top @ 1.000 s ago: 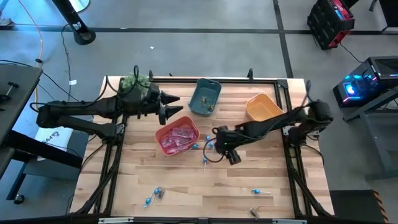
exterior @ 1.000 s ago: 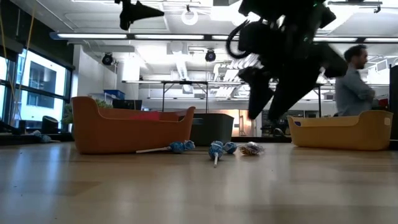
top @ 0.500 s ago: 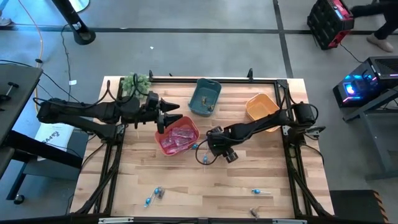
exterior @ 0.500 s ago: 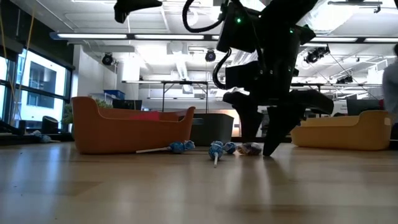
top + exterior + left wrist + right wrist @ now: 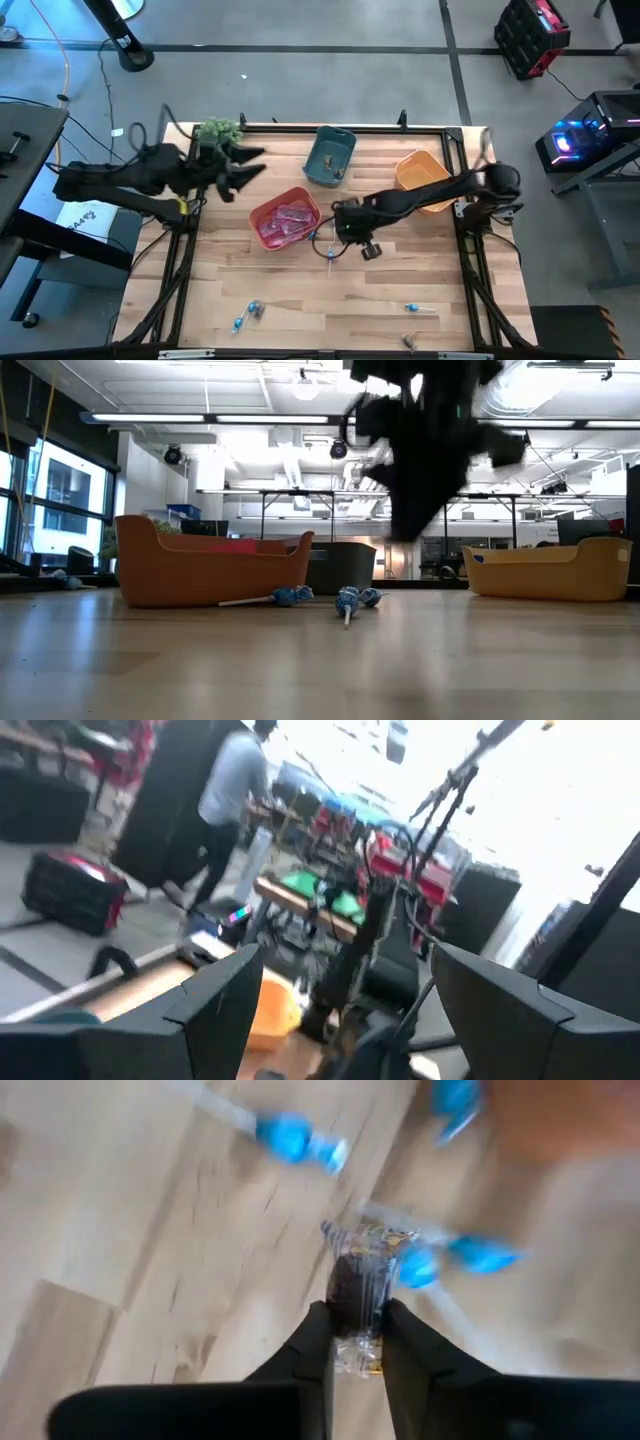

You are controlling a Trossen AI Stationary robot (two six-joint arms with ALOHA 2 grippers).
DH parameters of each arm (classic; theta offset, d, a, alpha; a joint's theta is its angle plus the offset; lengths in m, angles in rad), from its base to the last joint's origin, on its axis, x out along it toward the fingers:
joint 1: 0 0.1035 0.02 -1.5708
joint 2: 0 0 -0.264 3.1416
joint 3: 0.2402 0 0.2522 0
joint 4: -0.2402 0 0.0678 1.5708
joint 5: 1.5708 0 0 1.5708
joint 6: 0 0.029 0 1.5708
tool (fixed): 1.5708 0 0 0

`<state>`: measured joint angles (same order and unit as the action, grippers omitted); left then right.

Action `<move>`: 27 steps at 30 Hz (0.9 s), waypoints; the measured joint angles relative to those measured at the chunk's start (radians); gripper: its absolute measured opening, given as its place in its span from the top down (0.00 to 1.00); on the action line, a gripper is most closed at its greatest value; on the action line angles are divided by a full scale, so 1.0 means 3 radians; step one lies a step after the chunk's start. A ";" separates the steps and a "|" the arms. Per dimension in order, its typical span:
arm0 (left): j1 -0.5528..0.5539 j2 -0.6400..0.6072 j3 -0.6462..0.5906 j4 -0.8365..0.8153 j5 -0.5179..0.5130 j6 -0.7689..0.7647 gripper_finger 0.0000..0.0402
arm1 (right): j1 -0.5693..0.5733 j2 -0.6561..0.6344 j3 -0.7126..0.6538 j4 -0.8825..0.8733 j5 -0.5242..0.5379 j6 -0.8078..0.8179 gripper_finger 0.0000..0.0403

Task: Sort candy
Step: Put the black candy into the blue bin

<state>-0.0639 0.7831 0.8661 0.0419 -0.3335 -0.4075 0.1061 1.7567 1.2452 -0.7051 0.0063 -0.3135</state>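
Observation:
My right gripper (image 5: 342,228) hangs over the table's middle, just right of the red bin (image 5: 262,232), and is shut on a small brownish piece of candy (image 5: 352,1292) in a clear wrapper. Blue-wrapped lollipops (image 5: 355,598) with white sticks lie flat on the wood below it, and one more (image 5: 290,596) lies beside the red bin. Pink packets (image 5: 290,214) lie inside that bin. My left gripper (image 5: 245,165) stands open in the air at the far left, by the green plant (image 5: 217,130), with nothing between its fingers. My right gripper pinches the brownish piece (image 5: 350,1305) between its two fingertips (image 5: 312,1342). The fingers come from above, pointing down. The clear wrapper's crinkled end (image 5: 368,1240) sticks out past the tips. The piece is lifted clear of the table.
A teal bin (image 5: 330,157) stands at the far middle and an orange bin (image 5: 420,172) at the far right. More lollipops lie near the front left (image 5: 250,312) and front right (image 5: 415,308), and a small piece (image 5: 410,340) lies at the front edge.
My right gripper has come down on the brownish piece beside the lollipops, shut on it and risen, so the piece is off the wood. My left gripper has drawn back from over the red bin toward the table's far left corner.

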 joint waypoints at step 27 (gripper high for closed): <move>-0.0236 -0.0160 -0.0005 -0.1498 -0.0097 -0.0742 0.29 | -0.1342 -0.0191 0.0422 0.0868 0.0651 0.0982 0.43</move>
<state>-0.1346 0.7352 0.8647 -0.4074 -0.3626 -0.6301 -0.2964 1.6993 1.3718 -0.4447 0.2016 -0.0190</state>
